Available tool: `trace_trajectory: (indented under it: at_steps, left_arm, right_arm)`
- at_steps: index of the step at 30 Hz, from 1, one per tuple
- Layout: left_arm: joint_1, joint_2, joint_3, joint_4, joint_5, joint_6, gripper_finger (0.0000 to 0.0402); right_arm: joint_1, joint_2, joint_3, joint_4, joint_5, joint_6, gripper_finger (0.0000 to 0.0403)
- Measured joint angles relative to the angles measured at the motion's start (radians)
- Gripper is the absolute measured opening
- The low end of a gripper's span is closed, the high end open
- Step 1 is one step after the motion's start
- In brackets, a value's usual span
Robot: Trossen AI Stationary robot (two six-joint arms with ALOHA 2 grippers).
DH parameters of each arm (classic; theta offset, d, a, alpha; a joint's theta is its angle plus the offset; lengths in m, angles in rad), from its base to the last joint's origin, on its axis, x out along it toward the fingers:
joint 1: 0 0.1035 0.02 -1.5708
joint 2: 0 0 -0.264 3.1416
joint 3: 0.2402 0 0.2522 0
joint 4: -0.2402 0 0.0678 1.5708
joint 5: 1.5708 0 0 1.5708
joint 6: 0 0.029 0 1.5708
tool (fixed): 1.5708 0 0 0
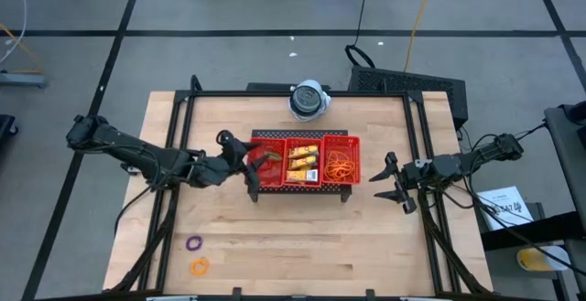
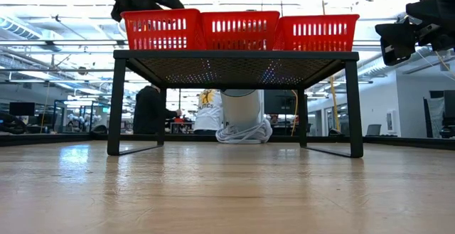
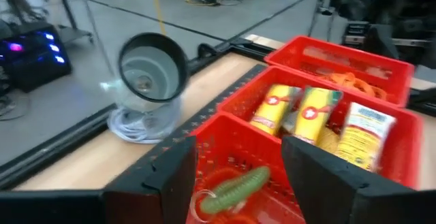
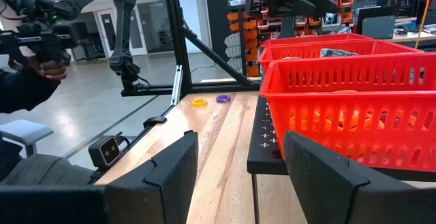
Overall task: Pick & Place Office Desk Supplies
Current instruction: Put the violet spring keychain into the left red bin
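2 rings lie nearest on the bare wood: an orange ring [image 1: 199, 266] at the table's front left, a purple ring [image 1: 193, 243] just behind it. Both are well apart from my grippers.

Past them stands the red tray [image 1: 302, 162] on its black stand [image 2: 234, 67], 3 compartments side by side. My left gripper [image 1: 255, 162] hangs over the left compartment with its fingers [image 3: 167, 176] spread and nothing between them; a green cucumber-like thing lies loose on the mesh just below, with something orange beside it that I cannot make out. The middle compartment holds the yellow packets [image 3: 320, 118], leaning together. The right compartment holds the orange rubber bands [image 1: 343, 164] in a loose tangle.

My right gripper [image 1: 392, 180] waits just off the tray's right side, jaws apart and empty, above the table.

Beyond the tray, at the table's back edge, sits the round white-grey device [image 1: 309, 100].
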Motion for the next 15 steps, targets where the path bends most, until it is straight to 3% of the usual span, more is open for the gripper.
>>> trace_trajectory:
  at_steps: [3, 10, 15]
  left_arm:
    - [0.000, -0.003, 0.000, 0.023, 0.115, 0.003, 0.0225]
    - [-0.018, -0.066, 0.000, 0.031, 0.621, -0.028, 0.0226]
    - [-0.072, -0.086, 0.000, 0.036, 0.861, -0.129, 0.0226]
  right_arm:
    - [0.000, 0.000, 0.000, 0.000, 0.000, 0.000, 0.0206]
    - [0.000, 0.000, 0.000, 0.000, 0.000, 0.000, 0.0206]
    - [0.000, 0.000, 0.000, 0.000, 0.000, 0.000, 0.0206]
